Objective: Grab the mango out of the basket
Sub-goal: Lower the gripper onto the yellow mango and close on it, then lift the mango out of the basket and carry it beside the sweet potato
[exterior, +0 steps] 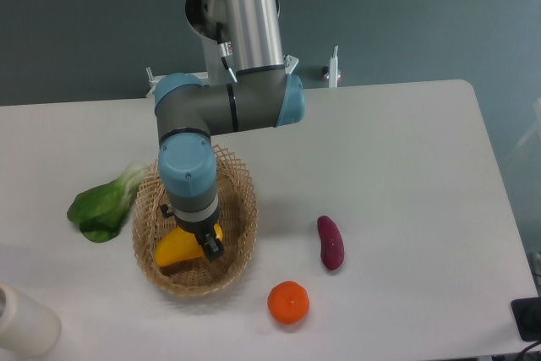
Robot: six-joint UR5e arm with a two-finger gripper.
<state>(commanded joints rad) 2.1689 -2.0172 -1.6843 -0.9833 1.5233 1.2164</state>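
The mango [176,248] is a yellow-orange oblong fruit lying in the oval tan wicker basket [241,209] at the table's front left. My gripper [207,245] points straight down into the basket and sits on the mango's right end. One dark finger [212,248] shows against the fruit; the other is hidden behind the wrist. The jaws look closed on the mango, and a dark shadow shows under the fruit. The arm's blue-grey wrist covers the basket's middle.
A green leafy vegetable [101,205] lies left of the basket. A round orange fruit [288,303] sits to the front right of it, and a dark purple oblong vegetable [330,242] further right. A white cylinder [24,320] stands at the front left corner.
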